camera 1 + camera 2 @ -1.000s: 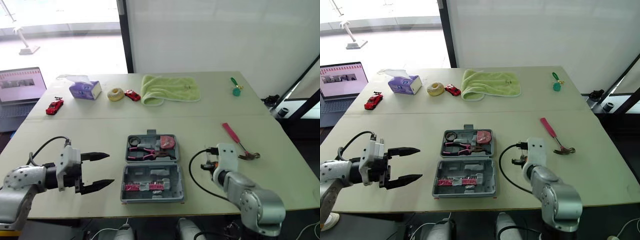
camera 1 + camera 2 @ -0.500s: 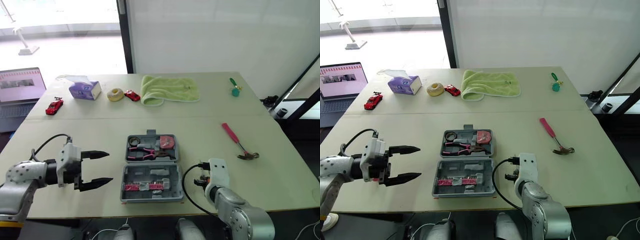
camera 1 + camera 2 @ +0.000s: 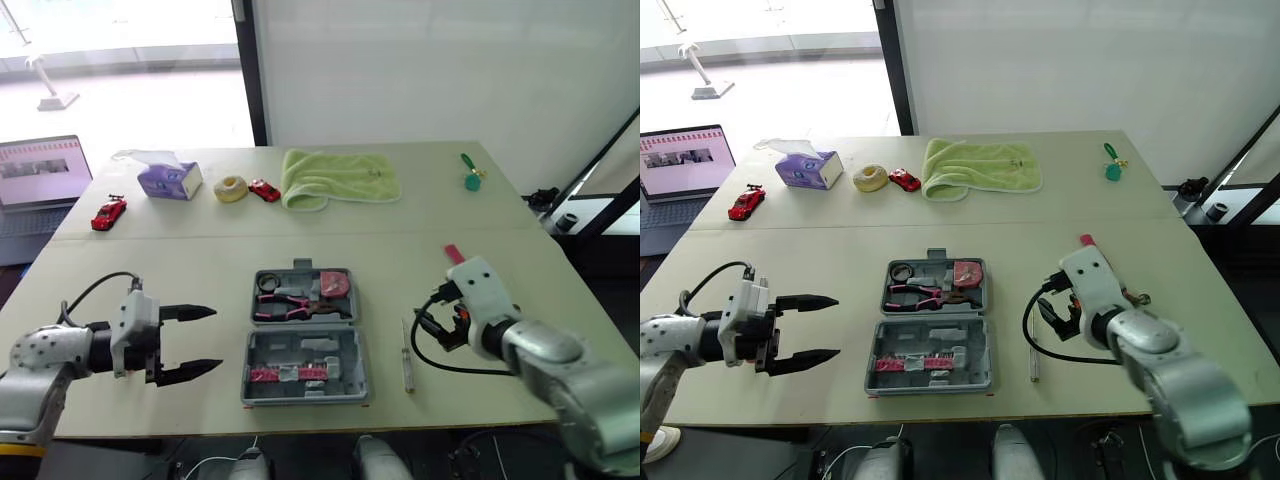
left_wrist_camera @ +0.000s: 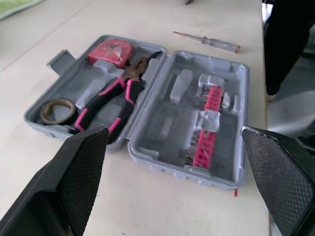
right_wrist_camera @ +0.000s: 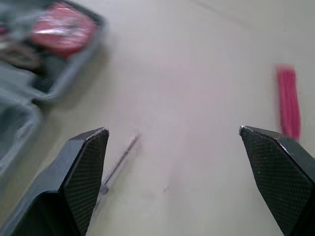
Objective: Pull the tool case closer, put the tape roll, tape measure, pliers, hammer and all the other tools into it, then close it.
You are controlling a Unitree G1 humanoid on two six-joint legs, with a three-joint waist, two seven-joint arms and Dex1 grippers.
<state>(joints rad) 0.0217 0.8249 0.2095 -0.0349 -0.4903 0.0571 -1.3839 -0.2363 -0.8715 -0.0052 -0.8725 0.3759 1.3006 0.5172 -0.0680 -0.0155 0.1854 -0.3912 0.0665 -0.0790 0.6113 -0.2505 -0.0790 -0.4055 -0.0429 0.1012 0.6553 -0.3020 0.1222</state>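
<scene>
The table carries the open case at the middle of its near edge. The left gripper hovers left of the case, jaws spread wide, empty. The right gripper hangs right of it, jaws wide apart, touching nothing, above the bare table between the hammer and the screwdriver. Pliers, tape measure and roll lie in the case's far half.

One open tool case sits lower centre, holding one pair of pliers, one tape measure and one tape roll. One screwdriver and one hammer lie to its right. Across the top: two red toy cars, one tissue box, one towel, one laptop.
</scene>
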